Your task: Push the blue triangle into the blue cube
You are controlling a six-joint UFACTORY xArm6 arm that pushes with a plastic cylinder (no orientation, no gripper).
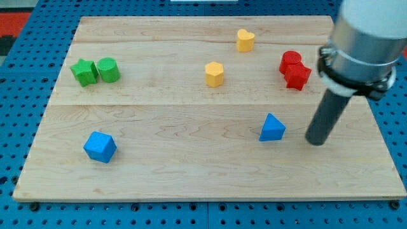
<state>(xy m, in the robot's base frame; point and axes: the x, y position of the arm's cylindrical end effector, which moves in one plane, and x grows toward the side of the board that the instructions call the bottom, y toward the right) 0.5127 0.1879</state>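
The blue triangle lies on the wooden board at the view's lower right of centre. The blue cube sits far off at the view's lower left. My tip rests on the board just to the right of the blue triangle, a short gap apart from it, not touching. The rod rises from there to the arm's grey body at the view's upper right.
Two red blocks sit together at the upper right, next to the arm's body. A yellow hexagon block and a yellow heart block lie at top centre. Two green blocks sit at the upper left. The board's edge runs along the bottom.
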